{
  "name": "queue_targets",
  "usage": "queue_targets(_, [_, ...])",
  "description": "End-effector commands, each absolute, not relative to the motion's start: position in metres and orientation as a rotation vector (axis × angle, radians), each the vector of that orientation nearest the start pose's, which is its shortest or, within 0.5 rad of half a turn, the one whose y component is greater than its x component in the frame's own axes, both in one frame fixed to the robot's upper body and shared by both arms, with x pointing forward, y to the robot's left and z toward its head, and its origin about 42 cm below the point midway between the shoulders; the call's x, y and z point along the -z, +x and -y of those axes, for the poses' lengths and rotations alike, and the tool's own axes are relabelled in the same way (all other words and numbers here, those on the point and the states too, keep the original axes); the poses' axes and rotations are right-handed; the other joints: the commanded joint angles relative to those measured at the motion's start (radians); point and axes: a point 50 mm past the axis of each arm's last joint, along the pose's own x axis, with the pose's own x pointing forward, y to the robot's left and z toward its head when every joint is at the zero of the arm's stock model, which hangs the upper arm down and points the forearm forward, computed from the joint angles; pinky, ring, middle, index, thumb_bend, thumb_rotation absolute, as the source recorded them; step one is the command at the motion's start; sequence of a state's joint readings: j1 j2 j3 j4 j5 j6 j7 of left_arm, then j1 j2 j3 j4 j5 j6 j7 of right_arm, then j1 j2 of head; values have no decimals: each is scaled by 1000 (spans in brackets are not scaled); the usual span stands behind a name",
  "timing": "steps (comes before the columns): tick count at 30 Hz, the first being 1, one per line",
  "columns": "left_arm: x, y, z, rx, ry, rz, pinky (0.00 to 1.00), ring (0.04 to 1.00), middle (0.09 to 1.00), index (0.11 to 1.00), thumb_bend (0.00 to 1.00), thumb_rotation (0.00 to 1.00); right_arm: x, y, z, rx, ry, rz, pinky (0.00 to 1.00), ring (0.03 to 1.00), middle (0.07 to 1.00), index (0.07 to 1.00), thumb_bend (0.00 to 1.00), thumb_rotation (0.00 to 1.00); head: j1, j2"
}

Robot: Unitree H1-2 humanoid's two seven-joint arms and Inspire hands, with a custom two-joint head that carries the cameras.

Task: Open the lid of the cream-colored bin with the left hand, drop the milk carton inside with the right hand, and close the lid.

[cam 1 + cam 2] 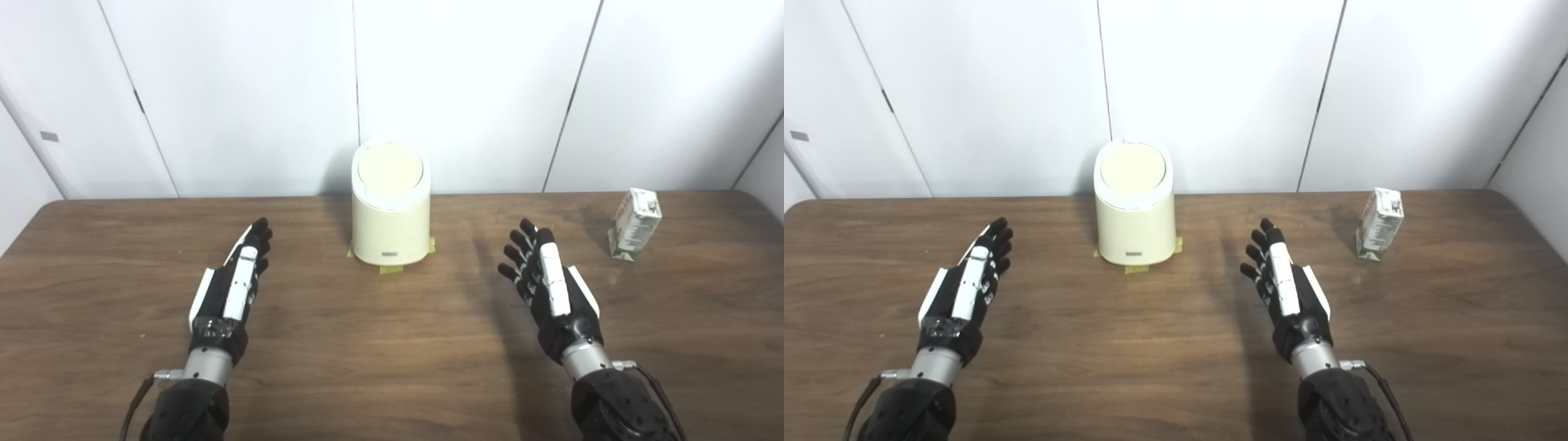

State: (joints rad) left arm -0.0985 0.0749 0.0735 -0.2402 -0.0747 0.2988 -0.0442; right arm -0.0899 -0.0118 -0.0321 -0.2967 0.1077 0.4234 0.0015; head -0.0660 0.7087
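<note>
The cream-colored bin (391, 228) stands at the back middle of the wooden table, its round lid (391, 166) shut. The milk carton (634, 224) stands upright at the back right. My left hand (236, 283) is open and empty, held over the table to the front left of the bin. My right hand (547, 278) is open and empty, to the front right of the bin and left of the carton. Neither hand touches anything.
Yellow tape marks (392, 268) stick out under the bin's base. A white panelled wall (465, 92) rises right behind the table's far edge. The table's right corner (759, 202) is rounded, just beyond the carton.
</note>
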Motion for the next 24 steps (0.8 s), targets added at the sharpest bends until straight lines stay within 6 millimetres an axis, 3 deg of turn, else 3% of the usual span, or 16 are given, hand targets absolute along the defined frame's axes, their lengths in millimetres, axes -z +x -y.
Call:
queue_targets(1, [-192,316,-238,31,1,129,998,988,964,958,364,906,-196,309,207,-53,93,52,903,962,978,1000,622,1000,-1,0])
queue_targets(15, [-192,316,-238,29,-8,126,995,986,962,960,378,896,-196,309,207,-52,87,53,904,957,976,1000,628,1000,-3,1])
queue_targets(20, [-194,315,-238,61,5,123,1000,1000,987,994,482,829,-193,309,209,-59,95,48,913,963,980,1000,639,1000,-4,-17])
queue_targets(24, [-202,313,-236,74,32,121,1000,1000,998,1000,507,781,-187,309,211,-56,106,41,924,962,978,1000,653,1000,-13,-37])
